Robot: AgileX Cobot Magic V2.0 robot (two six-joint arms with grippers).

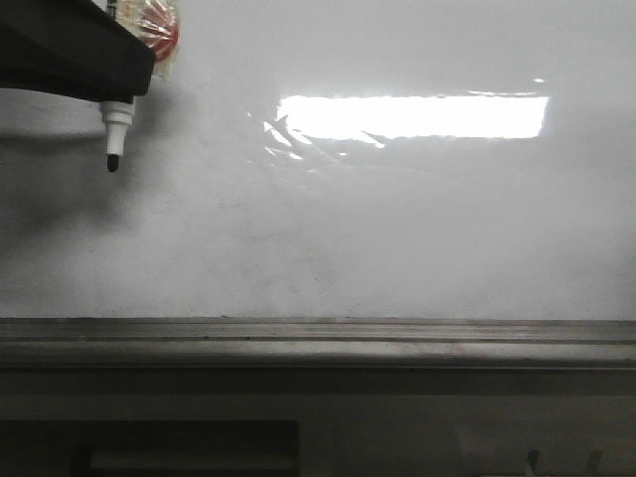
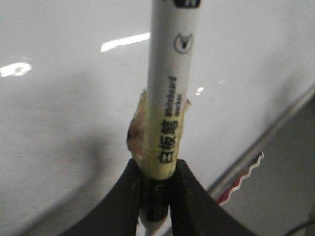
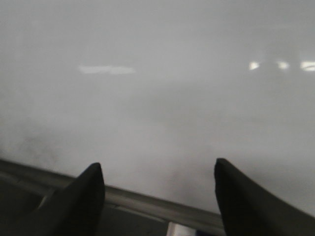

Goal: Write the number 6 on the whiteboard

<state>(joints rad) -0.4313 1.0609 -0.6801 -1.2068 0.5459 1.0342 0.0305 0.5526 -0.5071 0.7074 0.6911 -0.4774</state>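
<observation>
The whiteboard (image 1: 378, 229) is glossy white with faint grey smudges and fills most of the front view. No number 6 stroke shows on it. My left gripper (image 2: 156, 169) is shut on a white whiteboard marker (image 2: 170, 88) wrapped in yellowish tape. In the front view the marker (image 1: 117, 124) hangs at the upper left under the dark arm, its black tip pointing down, close to the board; I cannot tell whether it touches. My right gripper (image 3: 158, 172) is open and empty over the board's (image 3: 157, 98) lower edge.
A bright rectangular light glare (image 1: 412, 116) lies on the board's upper middle. The grey metal frame edge (image 1: 318, 333) runs along the bottom of the board; it also shows in the right wrist view (image 3: 147, 201) and the left wrist view (image 2: 266, 137).
</observation>
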